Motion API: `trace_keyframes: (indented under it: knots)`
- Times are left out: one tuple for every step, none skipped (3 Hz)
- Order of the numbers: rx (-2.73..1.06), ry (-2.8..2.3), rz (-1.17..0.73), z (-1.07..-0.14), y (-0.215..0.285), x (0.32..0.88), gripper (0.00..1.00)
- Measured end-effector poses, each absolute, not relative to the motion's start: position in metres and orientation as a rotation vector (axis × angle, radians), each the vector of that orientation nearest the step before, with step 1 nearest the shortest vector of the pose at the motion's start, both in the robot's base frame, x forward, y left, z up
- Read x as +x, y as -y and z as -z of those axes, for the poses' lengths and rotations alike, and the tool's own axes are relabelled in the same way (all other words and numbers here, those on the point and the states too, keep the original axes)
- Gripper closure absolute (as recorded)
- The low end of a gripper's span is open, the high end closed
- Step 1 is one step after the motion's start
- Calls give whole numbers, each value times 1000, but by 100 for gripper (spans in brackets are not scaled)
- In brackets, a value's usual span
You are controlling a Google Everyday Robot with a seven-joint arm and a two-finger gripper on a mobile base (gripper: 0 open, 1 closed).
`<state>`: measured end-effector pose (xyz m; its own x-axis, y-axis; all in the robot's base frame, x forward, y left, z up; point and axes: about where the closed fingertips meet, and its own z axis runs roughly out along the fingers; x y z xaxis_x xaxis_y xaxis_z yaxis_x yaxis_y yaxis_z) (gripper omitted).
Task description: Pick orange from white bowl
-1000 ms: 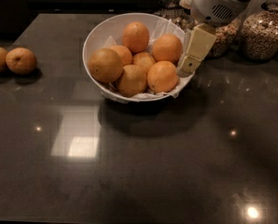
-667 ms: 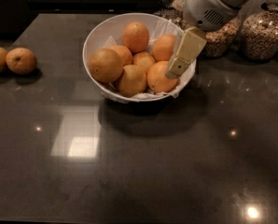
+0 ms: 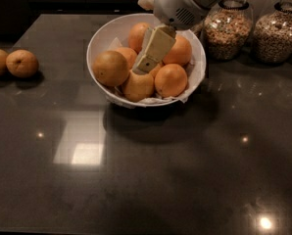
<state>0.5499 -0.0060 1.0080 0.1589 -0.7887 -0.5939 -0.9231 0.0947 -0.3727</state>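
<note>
Six or so oranges (image 3: pixel 170 80) heaped in the white bowl (image 3: pixel 99 40), beneath the gripper (image 3: pixel 142 66), itself held above them. Open or closed: cannot tell. Centre over the nearest orange (image 3: pixel 137 85) just below, straddle its widest part, avoid wedging against neighbours.

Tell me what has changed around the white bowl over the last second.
The gripper moved toward the picture's left, from the right rim of the white bowl to over the middle of the oranges in it, its tip still above them. No orange has visibly been lifted. The bowl, its oranges, the two loose oranges at the left and the glass jars stayed put.
</note>
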Motion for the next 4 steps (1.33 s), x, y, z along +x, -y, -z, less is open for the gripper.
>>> trace_keyframes:
  knots:
    - [-1712,-1646,-236,-1008,5,550,0]
    - [-1712,-1646,-236,-1009,5,549,0]
    - [-1718,-1638,-284,-995,-3,539,18]
    - [-1735,-1622,-309,-987,-13,532,23]
